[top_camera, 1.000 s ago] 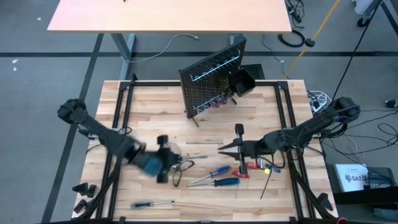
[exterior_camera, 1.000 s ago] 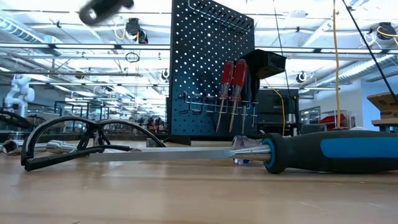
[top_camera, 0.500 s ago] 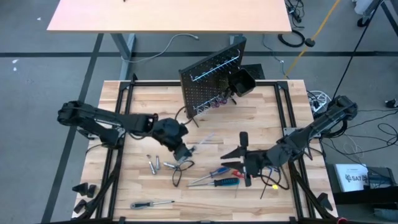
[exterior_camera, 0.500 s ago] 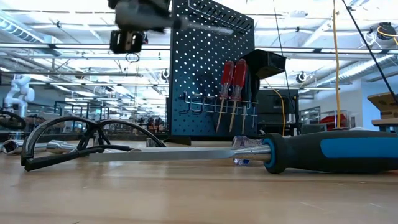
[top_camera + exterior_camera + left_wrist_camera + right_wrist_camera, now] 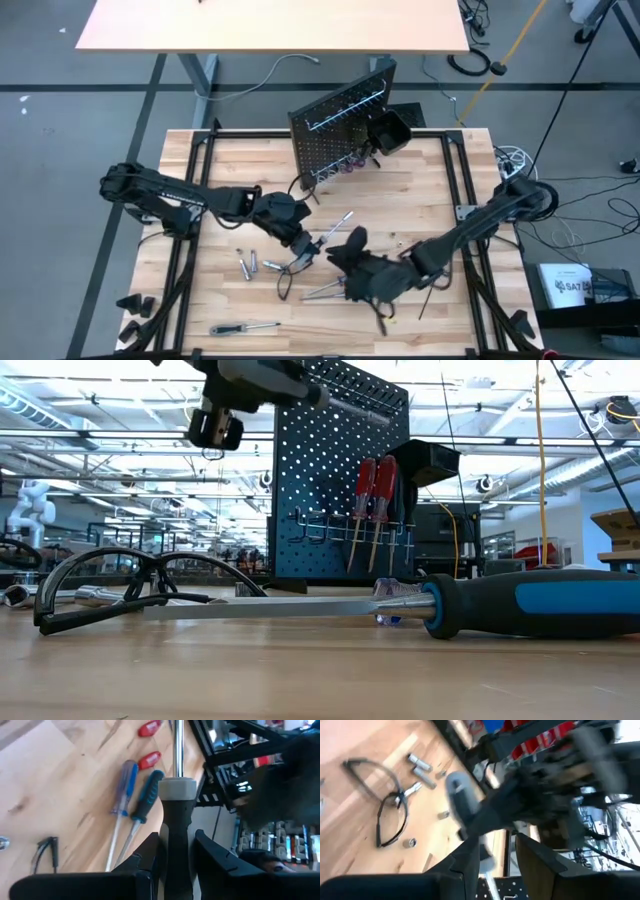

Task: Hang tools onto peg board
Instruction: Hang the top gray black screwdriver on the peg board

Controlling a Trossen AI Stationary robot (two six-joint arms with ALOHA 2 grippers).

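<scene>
The left pincer [image 5: 303, 243] is raised above the middle of the tabletop [image 5: 420, 200], pinching a screwdriver [image 5: 176, 800] by its dark handle, the metal shaft pointing toward the peg board [image 5: 335, 135]. In the low view this screwdriver [image 5: 300, 390] hangs high in front of the board's upper left part. The peg board [image 5: 335, 470] stands upright at the far middle of the tabletop, with two red-handled screwdrivers [image 5: 372, 490] hanging on it beside a small black bin [image 5: 428, 460]. The right pincer [image 5: 352, 262] is high over the near middle, above the loose tools; its fingers [image 5: 470, 857] are spread and hold nothing. A blue-handled screwdriver [image 5: 520, 603] lies near, and a pair of black-framed glasses to its left.
</scene>
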